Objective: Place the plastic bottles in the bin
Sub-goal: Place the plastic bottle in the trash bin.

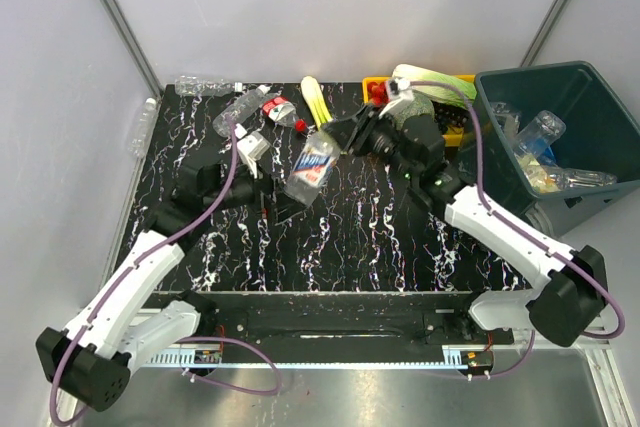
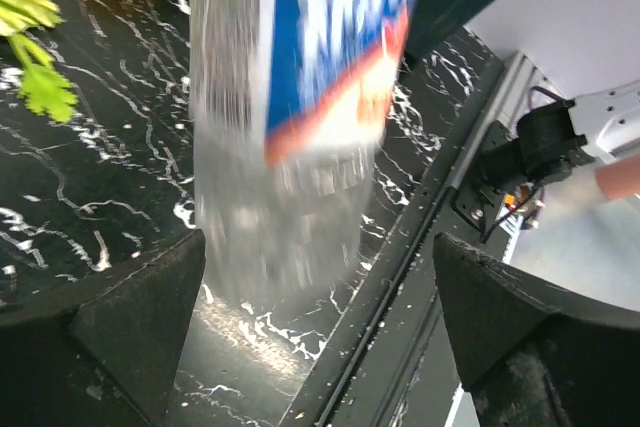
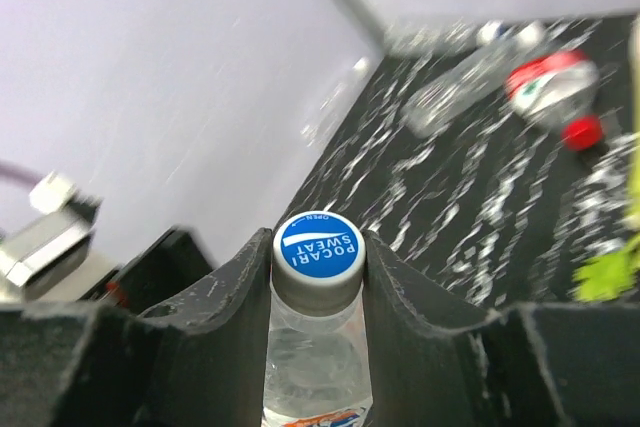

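Right wrist view: right gripper [image 3: 317, 265] pinches the bottle [image 3: 317, 352] at its blue cap. Left gripper [image 2: 318, 257] is spread either side of the bottle's base. Bin [image 1: 532, 71] sits at 2 o'clock.

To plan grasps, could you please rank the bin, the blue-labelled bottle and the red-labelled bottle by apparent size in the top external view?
1. bin, clearly largest.
2. blue-labelled bottle; apparently raised nearer the camera, so its lead is unsure.
3. red-labelled bottle.

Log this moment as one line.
right gripper: shut on Pocari Sweat bottle at cap | left gripper: open, fingers flanking bottle's lower body | bin: several bottles inside, this one not yet in
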Robot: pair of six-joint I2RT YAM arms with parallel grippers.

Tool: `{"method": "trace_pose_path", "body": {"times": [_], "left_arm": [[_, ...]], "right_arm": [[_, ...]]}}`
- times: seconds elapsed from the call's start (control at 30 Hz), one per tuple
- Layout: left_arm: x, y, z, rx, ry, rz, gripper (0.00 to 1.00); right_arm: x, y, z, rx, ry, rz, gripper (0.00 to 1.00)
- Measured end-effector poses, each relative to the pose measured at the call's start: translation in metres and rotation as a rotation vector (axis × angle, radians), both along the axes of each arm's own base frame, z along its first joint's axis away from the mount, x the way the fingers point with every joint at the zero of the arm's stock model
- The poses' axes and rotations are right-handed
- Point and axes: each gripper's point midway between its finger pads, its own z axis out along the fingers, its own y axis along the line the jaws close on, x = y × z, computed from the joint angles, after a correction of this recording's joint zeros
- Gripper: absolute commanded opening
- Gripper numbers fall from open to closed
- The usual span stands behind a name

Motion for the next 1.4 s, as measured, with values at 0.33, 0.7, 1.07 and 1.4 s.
{"method": "trace_pose_path", "body": {"times": [0.33, 0.7, 1.07, 1.4], "left_arm": [[0.022, 0.039, 0.015, 0.048, -0.134, 0.290, 0.99], [0.031, 0.075, 0.018, 0.067, -0.212, 0.503, 0.99], [0.032, 0.076, 0.019, 0.068, -0.216, 0.514, 0.99], [0.031, 0.077, 0.021, 0.063, -0.223, 0.515, 0.99]], "right_arm": [[0.049, -0.147, 0.100, -0.145, -0.261, -0.464, 0.38], [0.000, -0.283, 0.229, -0.468, -0.557, -0.998, 0.39], [0.000, -0.338, 0.231, -0.787, -0.510, -1.225, 0.43], [0.032, -0.365, 0.185, -1.017, -0.364, -1.242, 0.78]]}}
